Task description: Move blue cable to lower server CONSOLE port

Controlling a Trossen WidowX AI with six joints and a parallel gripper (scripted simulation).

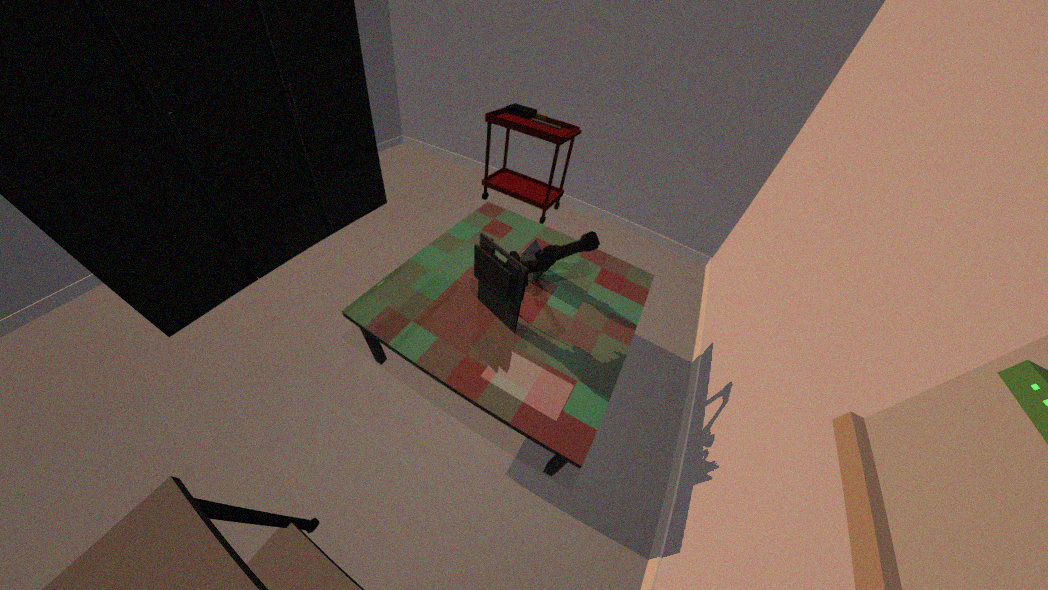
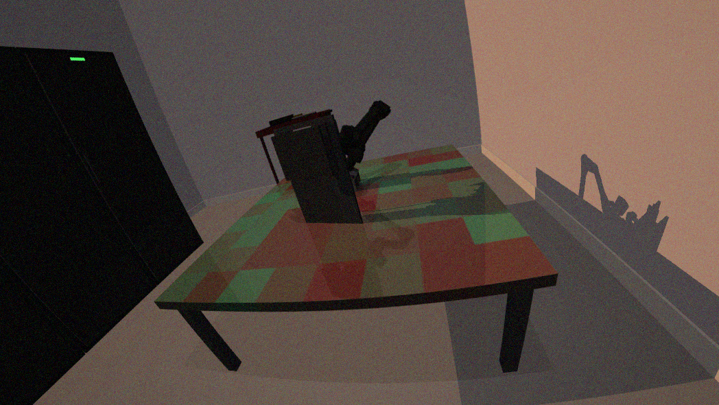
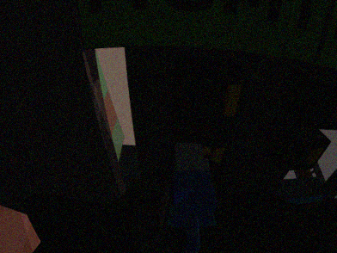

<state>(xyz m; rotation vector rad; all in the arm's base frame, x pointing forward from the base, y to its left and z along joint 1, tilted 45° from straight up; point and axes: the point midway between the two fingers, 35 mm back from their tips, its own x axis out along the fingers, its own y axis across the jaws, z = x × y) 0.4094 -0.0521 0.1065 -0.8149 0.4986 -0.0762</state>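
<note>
The wrist view is very dark. In it the blue plug stands upright low in the middle, its paler grey front end pointing up and its cable running down. My gripper is shut on the plug; its fingers are barely visible in the dark. Whether the plug's front end is in a port cannot be told. The dark rack with the servers stands on the table in the top and exterior views. The arm reaches it from the far right side, and the rack hides the fingers there. The CONSOLE ports and their labels cannot be made out.
The patchwork table carries the rack and the arm. A red cart with tools stands behind it. A large black cabinet is at the left. A dark green band crosses the top of the wrist view.
</note>
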